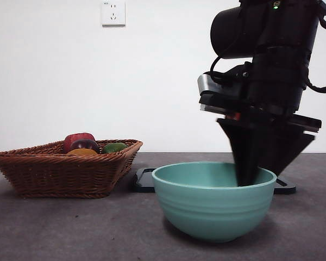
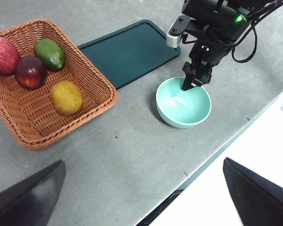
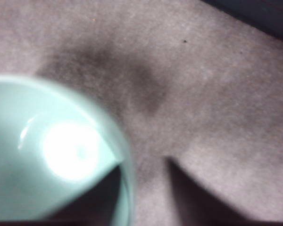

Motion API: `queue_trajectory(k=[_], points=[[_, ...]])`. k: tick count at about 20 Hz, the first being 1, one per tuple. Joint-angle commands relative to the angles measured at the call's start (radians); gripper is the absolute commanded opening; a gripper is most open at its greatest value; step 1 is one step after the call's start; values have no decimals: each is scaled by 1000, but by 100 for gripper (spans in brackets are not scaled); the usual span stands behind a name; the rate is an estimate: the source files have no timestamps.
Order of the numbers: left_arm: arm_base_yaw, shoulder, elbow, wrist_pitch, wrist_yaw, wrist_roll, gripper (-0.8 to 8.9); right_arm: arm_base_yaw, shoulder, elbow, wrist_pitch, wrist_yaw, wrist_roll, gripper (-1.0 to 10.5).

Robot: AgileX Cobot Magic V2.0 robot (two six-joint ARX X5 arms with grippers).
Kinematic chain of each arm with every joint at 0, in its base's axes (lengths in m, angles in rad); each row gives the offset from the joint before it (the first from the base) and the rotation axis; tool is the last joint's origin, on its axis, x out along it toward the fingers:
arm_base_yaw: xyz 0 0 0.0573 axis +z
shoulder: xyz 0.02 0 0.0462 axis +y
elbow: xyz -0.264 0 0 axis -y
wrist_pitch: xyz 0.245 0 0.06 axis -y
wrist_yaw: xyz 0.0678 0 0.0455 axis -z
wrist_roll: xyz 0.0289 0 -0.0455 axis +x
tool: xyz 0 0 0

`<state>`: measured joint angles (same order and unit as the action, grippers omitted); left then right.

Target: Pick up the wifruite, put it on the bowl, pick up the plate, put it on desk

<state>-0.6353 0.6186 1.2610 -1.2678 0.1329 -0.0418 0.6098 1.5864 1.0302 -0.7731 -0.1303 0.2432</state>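
The right gripper (image 1: 249,176) points straight down at the bowl (image 1: 213,209), its jaws straddling the right rim, one inside, one outside. The left gripper (image 2: 141,197) hangs high, spread wide. The wifruite (image 2: 66,97) lies in the basket (image 2: 19,127).

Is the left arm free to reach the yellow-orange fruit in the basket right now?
Probably yes. The fruit lies uncovered in the open wicker basket, apart from the other fruits. The right gripper is over at the bowl, so nothing blocks the left gripper.
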Motion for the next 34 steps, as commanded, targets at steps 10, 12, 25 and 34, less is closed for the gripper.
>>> queue_trajectory(k=[10, 12, 25, 34], points=[[-7, 5, 10, 9, 3, 8, 531, 3, -549, 161, -301, 112, 10, 634], [-7, 5, 10, 8, 3, 8, 531, 4, -674, 182, -345, 103, 11, 634], [-7, 6, 10, 39, 3, 9, 531, 4, -1045, 182, -439, 127, 42, 633], [-7, 6, 10, 39, 2, 32, 19, 4, -1046, 182, -441, 122, 38, 17]])
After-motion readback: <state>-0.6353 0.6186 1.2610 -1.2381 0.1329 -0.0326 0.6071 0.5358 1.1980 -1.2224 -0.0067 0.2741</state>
